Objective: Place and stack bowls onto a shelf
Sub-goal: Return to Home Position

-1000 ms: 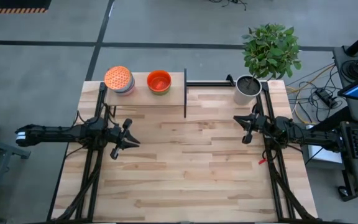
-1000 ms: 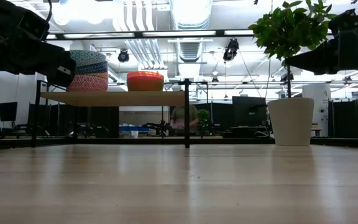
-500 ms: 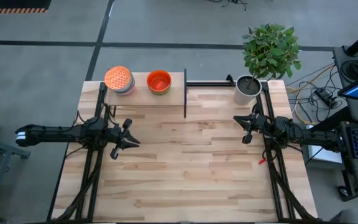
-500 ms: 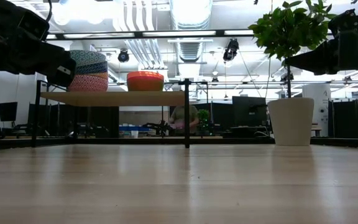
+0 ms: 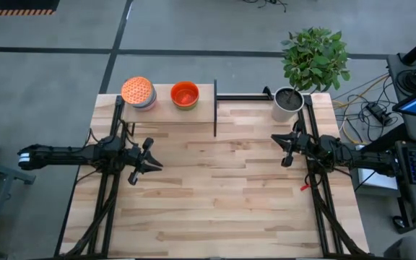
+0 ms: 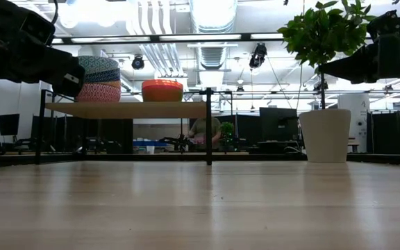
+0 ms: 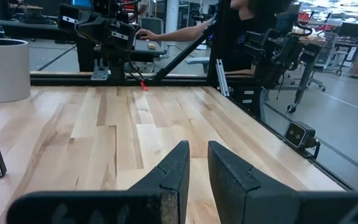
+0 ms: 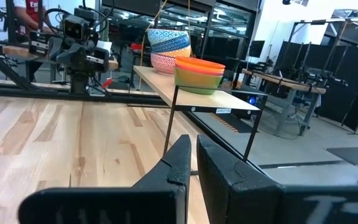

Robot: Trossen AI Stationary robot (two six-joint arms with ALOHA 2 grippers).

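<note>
No shift found against the frames of a second and half a second ago: same arm poses, same bowls on the same spots, same pot.

Nearest, the light-wood table (image 6: 200, 208) (image 5: 222, 202), laid in planks. Over its middle band, at the left side, the left gripper (image 5: 154, 163) (image 7: 197, 155), raised off the wood and pointing inward. Fingers drawn nearly together with only a thin slit between them, empty. Opposite, at the right side, the right gripper (image 5: 283, 150) (image 8: 192, 149), facing the left one and well apart from it, likewise raised. Fingers likewise almost pressed together on air.

Farther back, at the far left corner of the table, the shelf (image 5: 165, 114) (image 6: 127, 109) (image 8: 229, 99): a pale board on a thin black frame. On it, side by side but apart: toward the left end a taller stack (image 5: 137, 92) (image 6: 99, 80) (image 8: 169, 46) of patterned bowls, speckled orange when seen from above. Right of it, a red-orange bowl (image 5: 185, 94) (image 6: 162, 90) (image 8: 199, 65) nested on a green bowl (image 8: 197, 81). At the far right corner, a white plant pot (image 5: 287, 102) (image 6: 325, 135) (image 7: 2, 68) with a leafy plant (image 5: 315, 58) (image 6: 321, 31), standing on the table, clear of the shelf board.

Beyond the table: grey floor and cables from above. Level across: bright ceiling ducts (image 6: 165, 21), dark screens, and a seated person (image 6: 203, 130) behind the shelf.
</note>
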